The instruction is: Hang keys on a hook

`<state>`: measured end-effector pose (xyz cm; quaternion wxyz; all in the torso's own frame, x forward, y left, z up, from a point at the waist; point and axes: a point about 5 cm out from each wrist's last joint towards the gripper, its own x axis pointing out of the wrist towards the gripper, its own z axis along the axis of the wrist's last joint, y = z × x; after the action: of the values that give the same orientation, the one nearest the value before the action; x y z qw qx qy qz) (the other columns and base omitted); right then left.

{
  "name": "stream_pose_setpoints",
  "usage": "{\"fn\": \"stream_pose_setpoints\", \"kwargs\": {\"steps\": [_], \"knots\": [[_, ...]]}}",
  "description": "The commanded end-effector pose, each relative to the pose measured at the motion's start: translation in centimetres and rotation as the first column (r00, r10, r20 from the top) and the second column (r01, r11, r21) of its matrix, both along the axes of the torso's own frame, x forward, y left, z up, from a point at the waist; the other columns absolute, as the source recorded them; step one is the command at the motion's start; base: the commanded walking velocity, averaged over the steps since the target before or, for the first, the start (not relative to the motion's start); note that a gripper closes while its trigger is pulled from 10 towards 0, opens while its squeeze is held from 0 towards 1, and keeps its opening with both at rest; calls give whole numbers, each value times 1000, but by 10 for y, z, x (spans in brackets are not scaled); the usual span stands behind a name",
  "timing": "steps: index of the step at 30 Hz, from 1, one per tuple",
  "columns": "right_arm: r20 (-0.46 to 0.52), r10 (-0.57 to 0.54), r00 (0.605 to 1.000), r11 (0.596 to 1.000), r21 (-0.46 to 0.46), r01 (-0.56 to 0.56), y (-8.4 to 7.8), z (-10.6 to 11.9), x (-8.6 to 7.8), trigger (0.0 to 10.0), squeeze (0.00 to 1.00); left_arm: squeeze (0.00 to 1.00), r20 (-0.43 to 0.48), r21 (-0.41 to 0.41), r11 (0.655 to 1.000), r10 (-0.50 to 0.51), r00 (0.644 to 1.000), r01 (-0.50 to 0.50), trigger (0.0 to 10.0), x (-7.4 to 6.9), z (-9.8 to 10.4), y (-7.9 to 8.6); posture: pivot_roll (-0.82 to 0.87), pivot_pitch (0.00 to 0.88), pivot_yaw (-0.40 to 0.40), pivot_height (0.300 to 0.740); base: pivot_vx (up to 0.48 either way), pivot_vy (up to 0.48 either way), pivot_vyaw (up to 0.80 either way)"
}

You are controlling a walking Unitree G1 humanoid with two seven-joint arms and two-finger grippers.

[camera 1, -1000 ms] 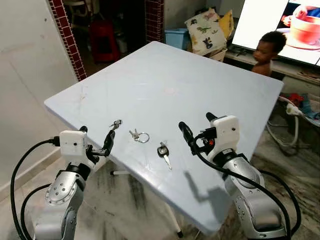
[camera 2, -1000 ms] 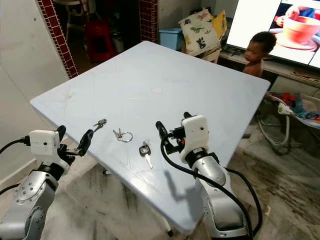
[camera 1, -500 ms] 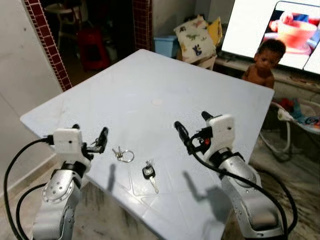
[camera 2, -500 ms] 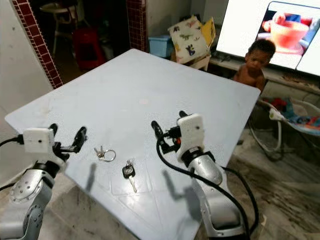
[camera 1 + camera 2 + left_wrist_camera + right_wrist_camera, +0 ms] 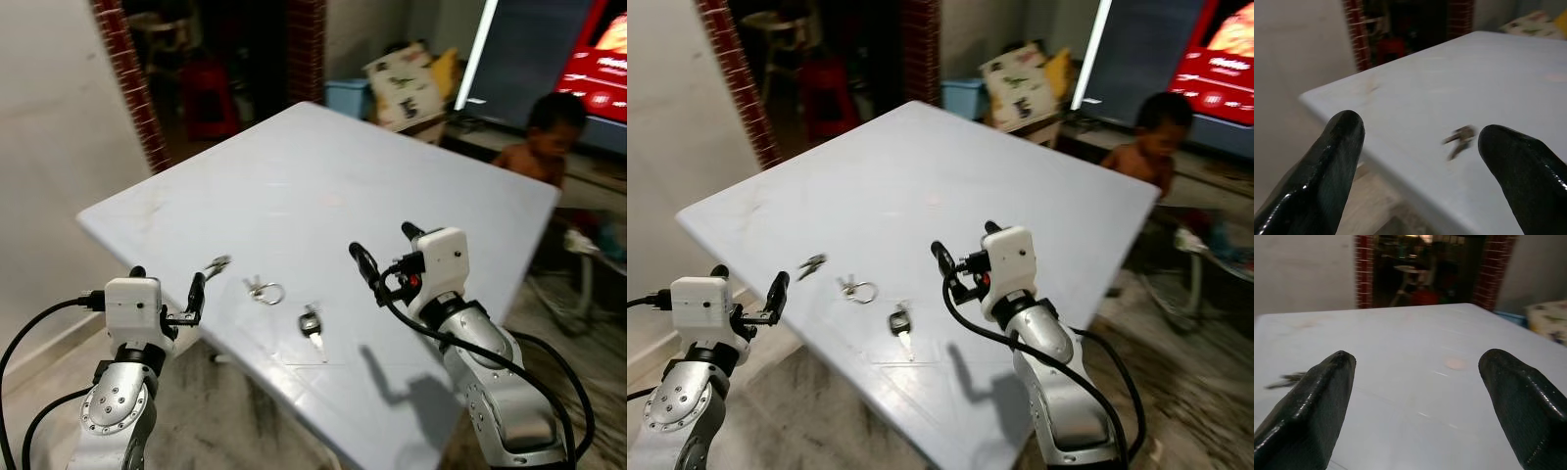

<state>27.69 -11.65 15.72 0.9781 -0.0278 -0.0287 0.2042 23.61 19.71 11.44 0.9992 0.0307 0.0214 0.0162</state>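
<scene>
Three sets of keys are lying untouched near the front edge of the pale blue counter [image 5: 392, 176]: a small key [image 5: 217, 265] nearest the left pincer [image 5: 167, 289], a ringed pair [image 5: 263, 289] beside it, and a black-headed key [image 5: 312, 324] further right. Both the left pincer and the right pincer [image 5: 387, 257] are hovering with fingers spread, gripping nothing. The task is judged to be at the approach stage; the next move is calling for the left pincer to lower onto the small key and pinch it.

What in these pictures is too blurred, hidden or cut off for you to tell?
- Leftmost key set: smeared by blur in the left wrist view; its number of keys cannot be counted.
- Ring of keys: too small in the left eye view to tell each key apart.
- Black-headed key: its blade is blurred.
- Table: its legs are hidden under the top.
- Right arm: cut off by the bottom edge.
</scene>
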Motion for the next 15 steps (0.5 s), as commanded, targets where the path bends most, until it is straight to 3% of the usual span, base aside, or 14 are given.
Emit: {"fn": "stream_pose_setpoints", "kwargs": {"steps": [1,4,7,9,15], "knots": [[11,4,1000,1000,-8,-4,1,3,2,10000,0,0,7,-2,999,-36,999,36,10000,3,5,-6,23,0,8,740,0,0,800],[7,-19,1000,1000,-17,19,-2,3,5,10000,0,0,5,4,997,-80,997,80,10000,4,6,-10,22,0,10,740,0,0,694],[-16,-62,998,997,-44,61,-7,-1,7,10000,0,0,-13,-1,990,-138,990,138,10000,3,4,-16,22,0,10,740,0,0,0],[-80,-82,993,993,-96,75,-10,-10,7,10000,0,0,-47,-15,987,-161,986,160,10000,1,-1,-19,20,0,10,740,0,0,0],[-196,-14,980,990,-139,-14,-7,-23,-3,10000,0,0,-72,-65,975,-219,973,214,10000,-2,-2,-23,19,0,9,740,0,0,0]]}}
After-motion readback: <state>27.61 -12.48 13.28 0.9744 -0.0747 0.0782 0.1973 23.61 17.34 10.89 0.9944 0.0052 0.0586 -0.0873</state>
